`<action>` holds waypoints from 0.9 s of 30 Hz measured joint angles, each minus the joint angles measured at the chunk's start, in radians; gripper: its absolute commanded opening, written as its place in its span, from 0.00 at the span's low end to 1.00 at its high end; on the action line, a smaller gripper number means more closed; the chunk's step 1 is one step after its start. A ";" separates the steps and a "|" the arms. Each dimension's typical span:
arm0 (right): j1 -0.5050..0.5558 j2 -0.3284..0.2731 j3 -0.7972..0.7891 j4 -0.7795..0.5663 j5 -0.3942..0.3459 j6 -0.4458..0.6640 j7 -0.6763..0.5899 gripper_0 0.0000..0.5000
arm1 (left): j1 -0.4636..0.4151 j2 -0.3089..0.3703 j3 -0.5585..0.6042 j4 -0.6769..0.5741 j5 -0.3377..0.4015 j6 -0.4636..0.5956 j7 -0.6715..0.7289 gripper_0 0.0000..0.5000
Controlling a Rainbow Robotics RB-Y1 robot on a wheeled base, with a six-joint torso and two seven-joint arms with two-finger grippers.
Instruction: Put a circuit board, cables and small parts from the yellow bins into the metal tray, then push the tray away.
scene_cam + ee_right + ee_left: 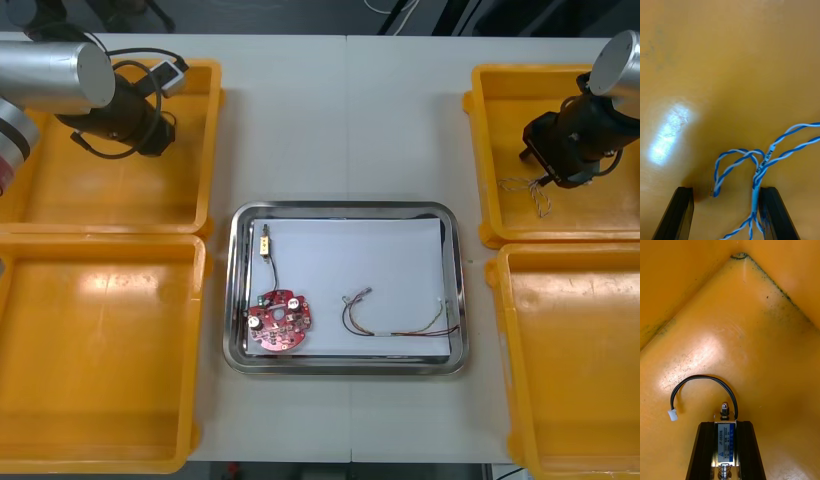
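Left claw [725,425]: above the floor of the far left yellow bin [208,150], closed tight on a small metal part [727,442], which sits square between the fingers with its label showing.
Trailing lead: the part's black cable [703,378] arcs out past the fingertips to a white plug.
Right claw [726,191]: low over the floor of the far right yellow bin [480,150], fingers wide apart and nothing gripped.
Item to be taken: the twisted blue and white cable [759,170] lies on that bin's floor. Its strands pass between the fingers, much closer to one finger than the other.
Metal tray [345,208]: on the counter [340,120] between the bins. It already holds a circuit board [280,322], a second metal part [265,242] and a red and yellow cable [395,318].
Step in hand (judged): close on the blue and white cable and lift it out.
Method advised: shift the right claw sideways so the gathered strands sit midway between the fingers. Close where the strands run together, not on one loop. Then rise straight up until the loose ends clear the bin wall.
Hazard (judged): gripping a single strand may let the cable slip free or drag on the rim.
Left-hand load: carry it high enough that the black lead clears the bin wall, and set it down on the bare white area of the tray.
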 measured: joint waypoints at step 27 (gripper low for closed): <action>0.014 -0.004 0.000 -0.047 -0.026 0.034 0.005 0.00 | 0.148 0.032 0.084 -0.601 -0.232 0.473 0.157 0.00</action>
